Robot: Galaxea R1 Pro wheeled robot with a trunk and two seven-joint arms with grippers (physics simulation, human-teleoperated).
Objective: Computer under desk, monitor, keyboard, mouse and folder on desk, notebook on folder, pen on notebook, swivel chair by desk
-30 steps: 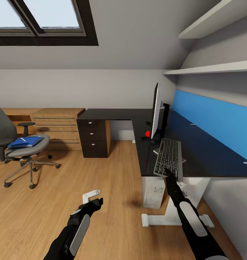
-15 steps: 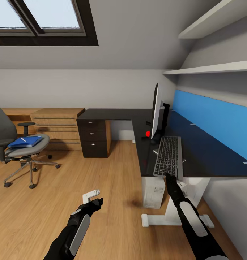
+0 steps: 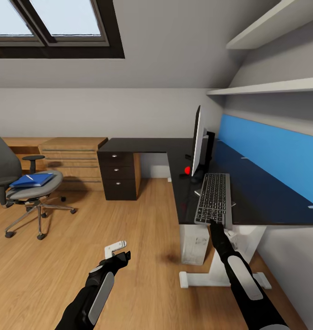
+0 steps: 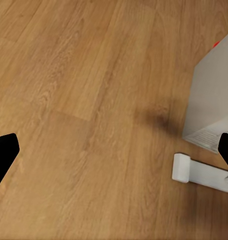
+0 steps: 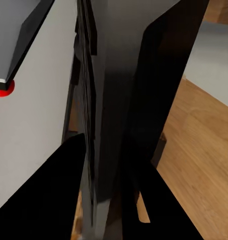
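The black worktop (image 3: 248,201) carries the monitor (image 3: 198,140); the keyboard (image 3: 213,198) is held up over the worktop. The right gripper (image 3: 215,223) is clamped on the keyboard's near edge. The left gripper (image 3: 116,251) hangs spread over floor.

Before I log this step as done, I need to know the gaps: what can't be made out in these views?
- Mouse: cannot be told apart among the dark shapes at the monitor foot.
- Computer: its top, hidden by the desk.
- Swivel chair: its back, cut by the head view's edge.
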